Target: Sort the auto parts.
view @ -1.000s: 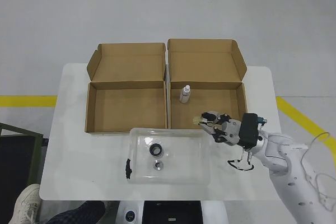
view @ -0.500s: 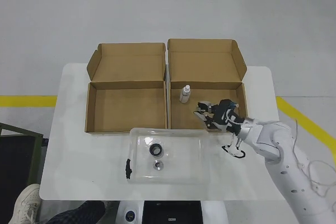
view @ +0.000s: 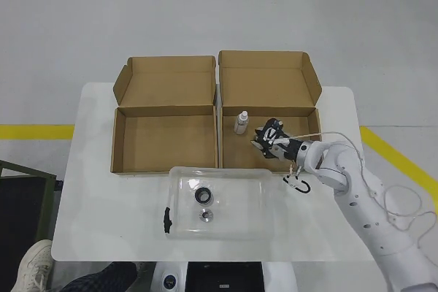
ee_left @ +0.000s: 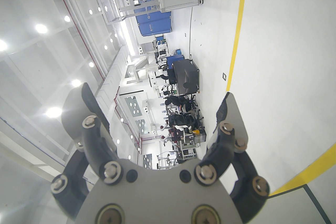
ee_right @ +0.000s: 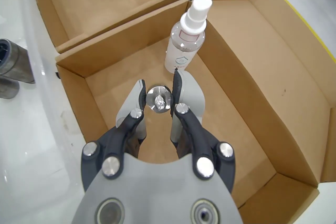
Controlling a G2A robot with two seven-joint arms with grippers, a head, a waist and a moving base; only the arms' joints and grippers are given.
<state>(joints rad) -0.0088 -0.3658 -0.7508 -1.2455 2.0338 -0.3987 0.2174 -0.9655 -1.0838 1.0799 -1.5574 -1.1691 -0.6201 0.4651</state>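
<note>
My right gripper (ee_right: 158, 93) is shut on a small round silver metal part (ee_right: 158, 102) and hangs well above the right cardboard box (view: 306, 135), just short of a white spray bottle (ee_right: 187, 37) standing there. From above, the same right gripper (view: 265, 139) sits beside the spray bottle (view: 241, 122). A clear plastic tray (view: 259, 215) at the front holds a black ring part (view: 203, 196) and a small silver part (view: 206, 214). My left gripper (ee_left: 157, 107) is open, empty, and points out at the hall.
The left cardboard box (view: 164, 140) stands open beside the right one. A black strip (view: 166, 219) lies at the tray's left edge. The right arm's black cable loop (view: 299, 184) hangs over the white table (view: 95, 182).
The right arm has carried the silver part from over the tray's back right corner to above the right box, toward the spray bottle.
</note>
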